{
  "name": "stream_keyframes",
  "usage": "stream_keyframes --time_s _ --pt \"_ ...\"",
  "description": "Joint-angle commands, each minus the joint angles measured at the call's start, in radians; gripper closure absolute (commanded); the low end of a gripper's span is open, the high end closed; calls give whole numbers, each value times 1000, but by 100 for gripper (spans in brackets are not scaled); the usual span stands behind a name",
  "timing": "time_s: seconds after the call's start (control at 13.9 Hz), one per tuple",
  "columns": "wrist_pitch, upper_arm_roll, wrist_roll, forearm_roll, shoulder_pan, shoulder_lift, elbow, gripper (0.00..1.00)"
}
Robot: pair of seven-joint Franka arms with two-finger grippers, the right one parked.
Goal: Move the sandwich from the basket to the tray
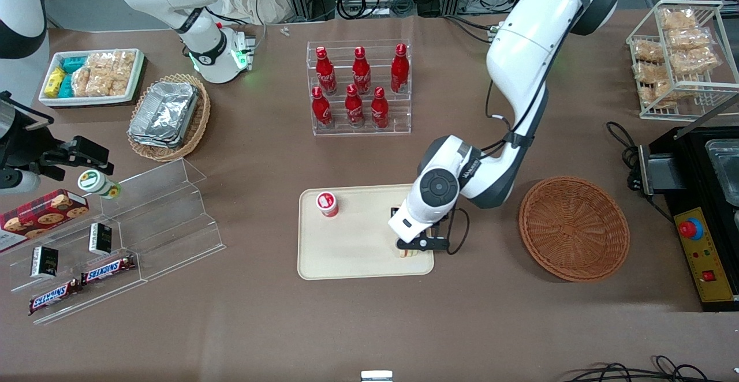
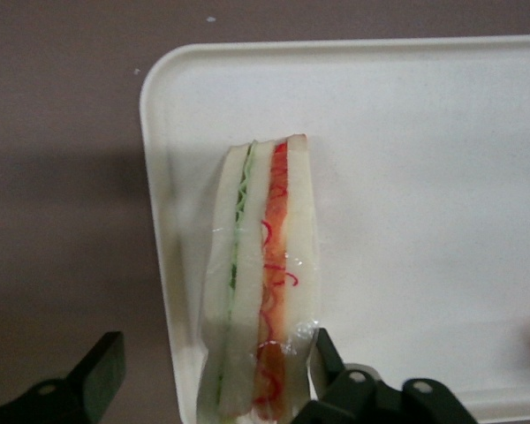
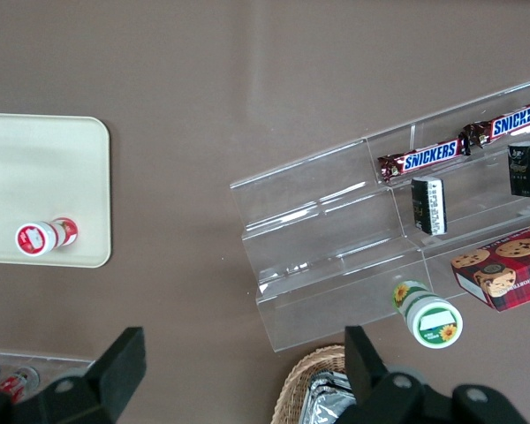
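The sandwich [image 2: 265, 265], a wrapped wedge of pale bread with green and red-orange filling, lies on the cream-beige tray [image 2: 424, 177] close to its rim. In the front view the sandwich [image 1: 406, 252] sits at the tray's [image 1: 358, 255] side toward the working arm's end, mostly hidden under the wrist. My left gripper [image 1: 413, 247] is low over it and open. In the left wrist view the gripper [image 2: 219, 353] straddles the sandwich: one finger [image 2: 327, 353] touches the wrap, the other [image 2: 102, 371] stands well apart. The reddish-brown wicker basket [image 1: 573, 227] beside the tray holds nothing.
A small red-capped bottle [image 1: 327, 203] stands on the tray toward the parked arm's end. A rack of red cola bottles [image 1: 359, 87] stands farther from the camera. A clear shelf [image 1: 144, 220] with Snickers bars, a tan basket of foil trays [image 1: 167, 115] and a black machine [image 1: 701, 209] stand around.
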Motion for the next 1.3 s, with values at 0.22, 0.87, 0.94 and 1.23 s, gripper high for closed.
stream_keyframes --time_s 0.22,0.87,0.94,1.23 --pt "-242 -3 12 -7 97 -199 -20 1" --pt "-486 0 283 -8 385 -584 -210 1" --pt "-512 -1 314 -11 422 -601 -213 1" --pt "-555 0 437 1 505 -647 -203 1"
